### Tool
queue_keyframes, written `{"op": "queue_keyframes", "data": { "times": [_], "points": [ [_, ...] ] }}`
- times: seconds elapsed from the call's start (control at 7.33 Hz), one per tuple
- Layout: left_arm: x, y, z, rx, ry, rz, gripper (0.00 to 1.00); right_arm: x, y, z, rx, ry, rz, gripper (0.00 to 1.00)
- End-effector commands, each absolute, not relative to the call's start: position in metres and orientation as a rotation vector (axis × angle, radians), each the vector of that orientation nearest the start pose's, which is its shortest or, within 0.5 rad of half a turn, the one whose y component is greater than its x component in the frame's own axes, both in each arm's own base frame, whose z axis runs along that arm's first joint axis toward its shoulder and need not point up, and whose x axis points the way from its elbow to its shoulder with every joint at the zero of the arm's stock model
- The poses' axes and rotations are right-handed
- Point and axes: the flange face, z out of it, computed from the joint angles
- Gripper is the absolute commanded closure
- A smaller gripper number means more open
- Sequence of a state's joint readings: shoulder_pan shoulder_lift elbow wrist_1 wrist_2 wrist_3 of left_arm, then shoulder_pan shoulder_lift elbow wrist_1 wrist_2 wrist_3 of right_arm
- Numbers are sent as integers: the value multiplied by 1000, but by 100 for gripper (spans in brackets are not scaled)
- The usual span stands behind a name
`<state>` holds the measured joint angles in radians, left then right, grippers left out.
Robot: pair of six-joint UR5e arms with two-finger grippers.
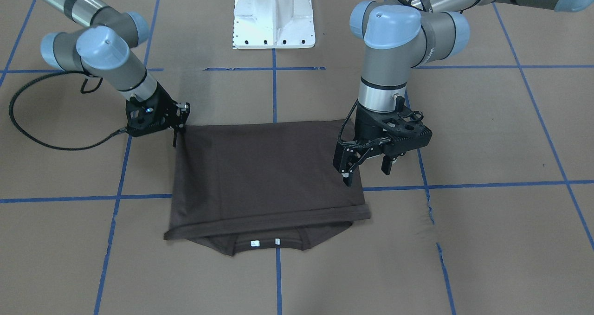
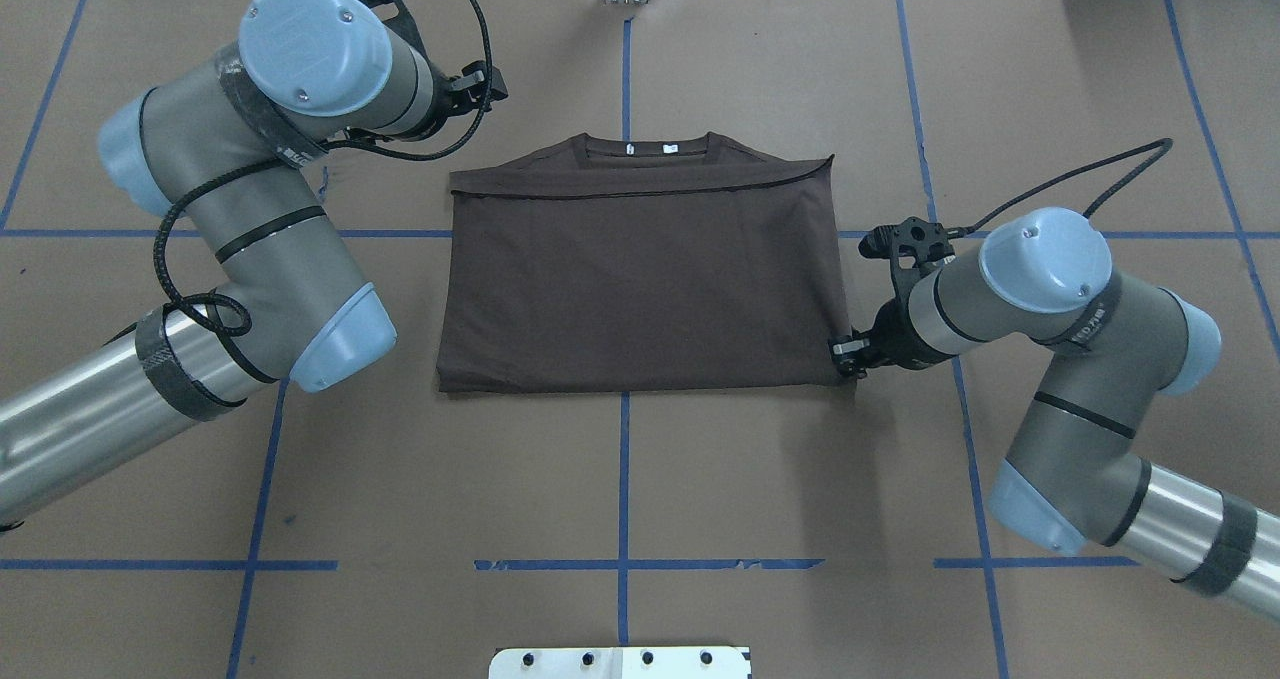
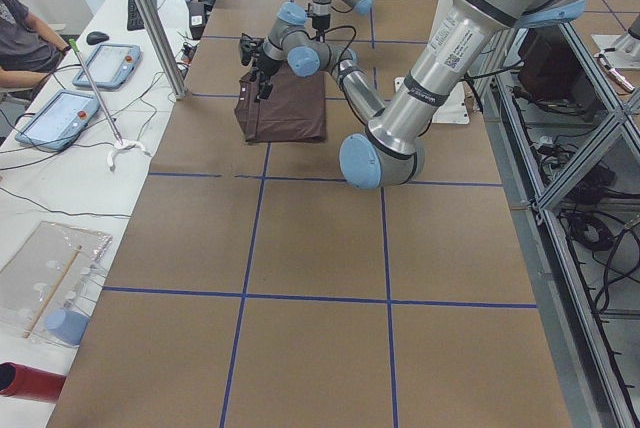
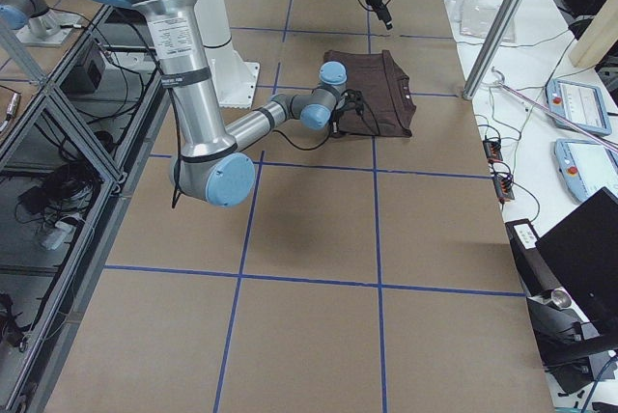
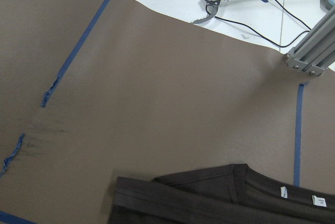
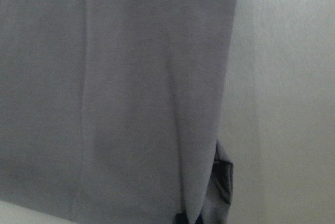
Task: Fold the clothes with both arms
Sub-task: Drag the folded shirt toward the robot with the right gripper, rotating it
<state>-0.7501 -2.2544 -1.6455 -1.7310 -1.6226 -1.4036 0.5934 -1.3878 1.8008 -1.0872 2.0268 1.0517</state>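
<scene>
The dark grey-brown cotton T-shirt [image 1: 264, 171] lies folded on the brown table [image 1: 487, 241], collar end nearest you. The black left gripper [image 1: 366, 169] hangs wide open and empty over its edge; the black right gripper [image 1: 178, 130] pinches a corner

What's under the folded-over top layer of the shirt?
Past the top layer's hem, the collar and two white labels of the T-shirt peek out. Everything else beneath is covered.

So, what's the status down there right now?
Left gripper open, raised over T-shirt edge. Right gripper pinching T-shirt corner. T-shirt folded over, collar peeking out. Nothing in the way.
</scene>
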Motion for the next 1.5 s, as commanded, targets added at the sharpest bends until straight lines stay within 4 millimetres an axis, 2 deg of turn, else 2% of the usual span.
{"op": "queue_keyframes", "data": {
  "times": [0.0,0.14,0.27,0.41,0.55,0.68,0.82,0.95,1.09,1.23,1.36],
  "points": [
    [419,-565,201,366,861,-514,0,-399,-298,405,41,-981,-235,100],
    [419,-565,200,367,863,-514,0,-392,-251,403,-10,-985,-283,100],
    [419,-561,197,368,870,-509,0,-389,-213,385,-61,-1012,-309,100],
    [417,-556,192,373,883,-504,0,-396,-182,373,-110,-1030,-339,100],
    [417,-551,189,361,878,-500,0,-400,-173,373,-123,-1029,-359,1],
    [421,-533,185,316,913,-463,0,-398,-174,362,-107,-1052,-350,0],
    [440,-498,199,221,940,-460,0,-389,-192,343,-59,-1090,-301,0],
    [479,-452,222,115,929,-497,0,-377,-230,326,7,-1127,-226,0],
    [515,-409,233,17,920,-569,0,-361,-260,318,57,-1141,-163,0],
    [543,-375,239,-9,906,-611,3,-347,-283,313,97,-1148,-110,0],
    [552,-361,247,-33,878,-636,5,-340,-297,305,125,-1160,-82,0]
  ]
}}
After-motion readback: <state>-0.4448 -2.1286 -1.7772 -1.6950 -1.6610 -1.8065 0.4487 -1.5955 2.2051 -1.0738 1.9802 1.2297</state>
